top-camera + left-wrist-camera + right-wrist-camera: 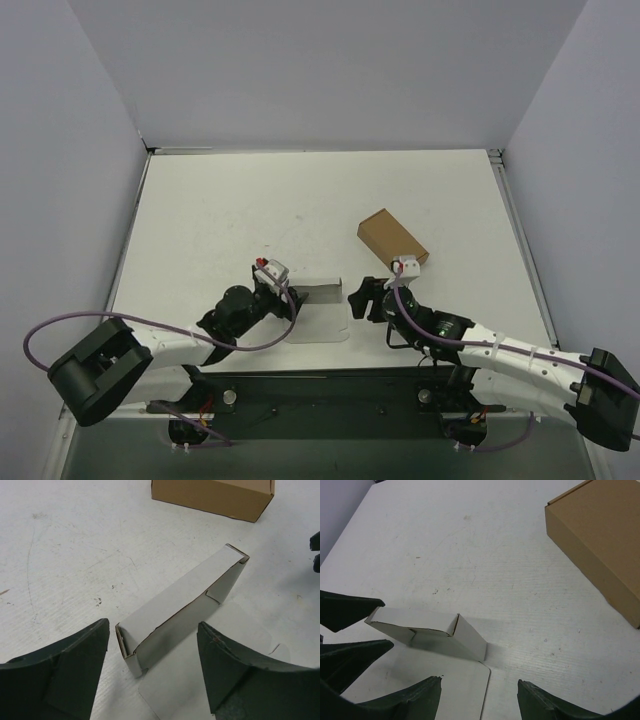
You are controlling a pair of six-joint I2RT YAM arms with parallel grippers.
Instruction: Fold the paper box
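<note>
Your widest free run is the bare table left of and beyond the paper box. The brown box blocks the far right, near the right gripper. The left gripper straddles the paper box's raised wall with spread jaws.

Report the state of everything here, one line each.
paper box: partly folded, one long edge raised, the rest flat on the table.
brown box: closed, lying flat, untouched.
left gripper: open, straddling the raised edge.
right gripper: open, holding nothing.

Thin, matt card paper box
</note>
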